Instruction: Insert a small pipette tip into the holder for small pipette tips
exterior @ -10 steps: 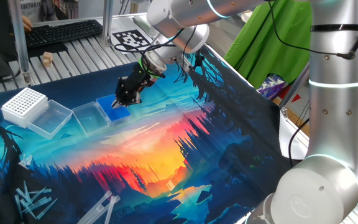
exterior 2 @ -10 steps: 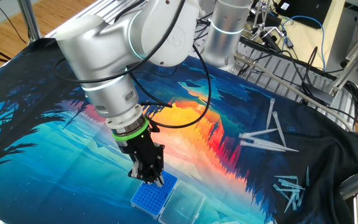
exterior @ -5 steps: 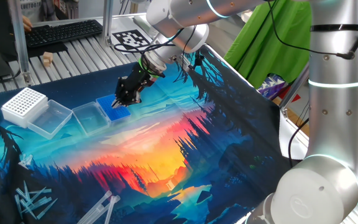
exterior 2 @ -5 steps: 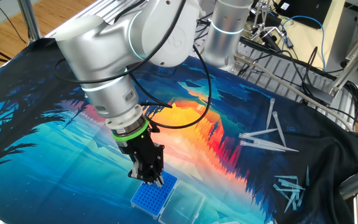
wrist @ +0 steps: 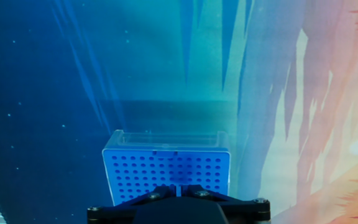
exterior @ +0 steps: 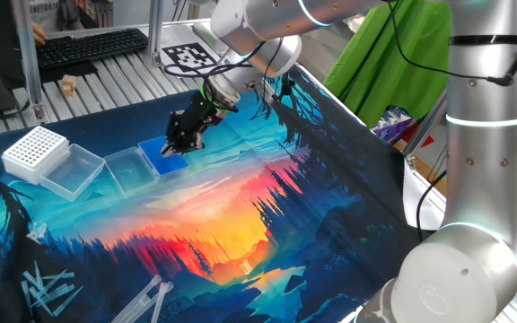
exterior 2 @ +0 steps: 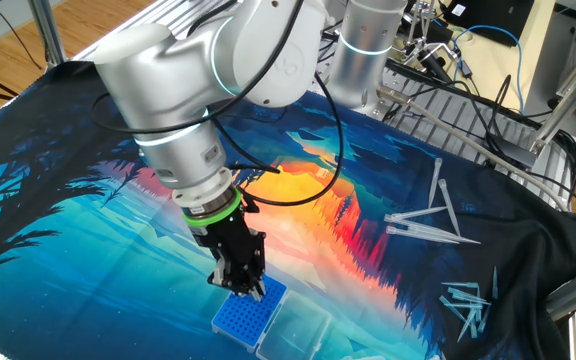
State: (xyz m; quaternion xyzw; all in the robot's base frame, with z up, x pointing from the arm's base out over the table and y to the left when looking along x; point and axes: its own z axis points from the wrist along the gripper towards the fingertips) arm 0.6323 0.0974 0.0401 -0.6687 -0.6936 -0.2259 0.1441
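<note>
The gripper (wrist: 178, 186) is tilted down over the near edge of the blue holder (wrist: 166, 171), its jaws drawn almost together with only a thin slit between them. In the hand view a pale sliver shows in that slit, right at the holder's front rows of holes; that looks like the tip (wrist: 177, 187), pinched upright between the fingers, though it is too small to say whether it already sits in a hole.

A tip like that must weigh next to nothing. It is thin, smooth plastic, stiff enough to stand but easy to flick or tilt, so I'd hold it by the wider upper end and let the narrow point find the hole. A hard squeeze could make it squirt out sideways.

The holder's clear lid (exterior: 128, 168) lies folded open on the far side from the arm, out of the way. Beyond it sits a white rack (exterior: 34, 150) with its own clear lid (exterior: 72, 170), almost touching the holder's lid. Loose tips (exterior 2: 465, 302) and longer pipettes (exterior 2: 430, 213) lie scattered on the printed mat (exterior 2: 68, 230), far from the hand. Nothing crowds the holder but the fingers themselves, which hide the hole.
</note>
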